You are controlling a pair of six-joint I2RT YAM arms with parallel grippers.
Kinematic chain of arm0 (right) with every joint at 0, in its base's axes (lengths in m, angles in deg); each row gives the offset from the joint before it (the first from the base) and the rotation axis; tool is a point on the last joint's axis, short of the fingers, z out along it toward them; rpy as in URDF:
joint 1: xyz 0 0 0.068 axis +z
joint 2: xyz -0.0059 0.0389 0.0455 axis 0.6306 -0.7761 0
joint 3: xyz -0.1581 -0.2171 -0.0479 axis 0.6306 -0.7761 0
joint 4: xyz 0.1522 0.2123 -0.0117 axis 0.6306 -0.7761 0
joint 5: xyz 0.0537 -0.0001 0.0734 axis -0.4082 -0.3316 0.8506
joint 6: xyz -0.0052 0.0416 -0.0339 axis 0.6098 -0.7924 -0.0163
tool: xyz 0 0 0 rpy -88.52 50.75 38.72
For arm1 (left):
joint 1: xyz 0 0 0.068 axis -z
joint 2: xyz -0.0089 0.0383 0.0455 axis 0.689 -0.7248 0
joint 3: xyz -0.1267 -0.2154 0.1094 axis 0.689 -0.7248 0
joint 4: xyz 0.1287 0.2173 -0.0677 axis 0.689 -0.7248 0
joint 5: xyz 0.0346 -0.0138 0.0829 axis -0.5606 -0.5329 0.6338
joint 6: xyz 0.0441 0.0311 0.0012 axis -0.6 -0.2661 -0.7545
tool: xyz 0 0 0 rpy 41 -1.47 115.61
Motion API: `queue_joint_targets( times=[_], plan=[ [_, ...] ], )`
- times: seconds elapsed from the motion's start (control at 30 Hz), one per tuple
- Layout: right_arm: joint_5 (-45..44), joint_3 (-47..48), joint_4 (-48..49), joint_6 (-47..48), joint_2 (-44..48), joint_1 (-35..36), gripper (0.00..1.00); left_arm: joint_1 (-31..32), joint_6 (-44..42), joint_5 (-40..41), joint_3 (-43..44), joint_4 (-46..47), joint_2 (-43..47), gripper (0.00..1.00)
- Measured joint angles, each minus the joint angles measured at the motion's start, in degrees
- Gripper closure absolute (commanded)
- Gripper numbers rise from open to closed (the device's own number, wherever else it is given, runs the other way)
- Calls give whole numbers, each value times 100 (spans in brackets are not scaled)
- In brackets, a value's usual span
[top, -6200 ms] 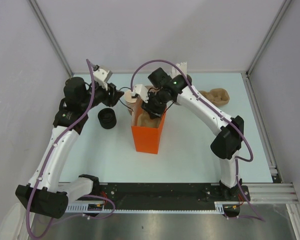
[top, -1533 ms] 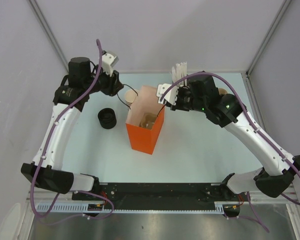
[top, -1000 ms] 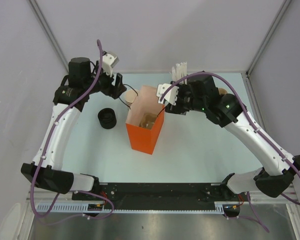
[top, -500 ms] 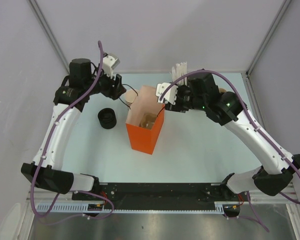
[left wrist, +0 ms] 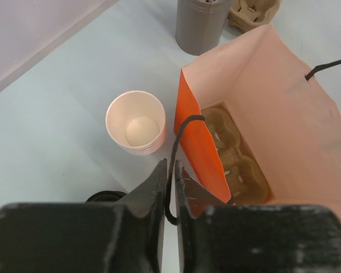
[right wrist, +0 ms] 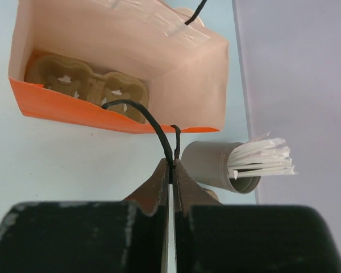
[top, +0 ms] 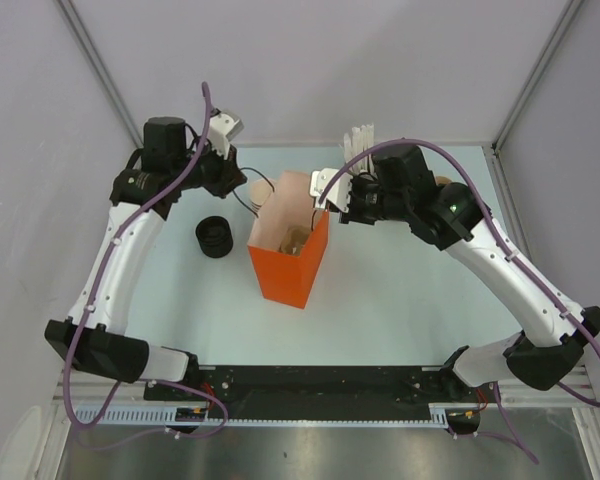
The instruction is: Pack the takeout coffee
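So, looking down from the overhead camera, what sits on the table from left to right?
Stack of black lids → orange bag → bundle of white sticks.

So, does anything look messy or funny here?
Nothing is spilled or torn. The only odd bit is that the bag is held wide open. The left hand pinches one black handle, and the right hand pinches the other. The tray inside has no cup in it.
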Motion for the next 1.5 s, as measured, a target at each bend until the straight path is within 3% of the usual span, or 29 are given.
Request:
queue_joint_targets(
  times=[0.1,0.53,0.63,0.93,1.2,1.5],
  plan=[
    [28,26,-4,-72,-7,0,100,0,9,-33,212,-52,-177,100],
    [-280,669,234,-675,-22,0,100,426,66,-190,2496,-409,-1180,100],
    [-323,597,299,-728,28,35,100,503,61,-271,2500,-389,-1139,99],
    [-772,-883,743,-704,339,142,100,610,-4,-162,1729,-437,-1329,96],
    [-968,-951,1027,-728,402,70,100,621,-9,-94,2409,-597,-1644,96],
    [-555,-1401,254,-588,1126,195,100,826,-210,-240,2789,-710,-1690,96]
  ],
)
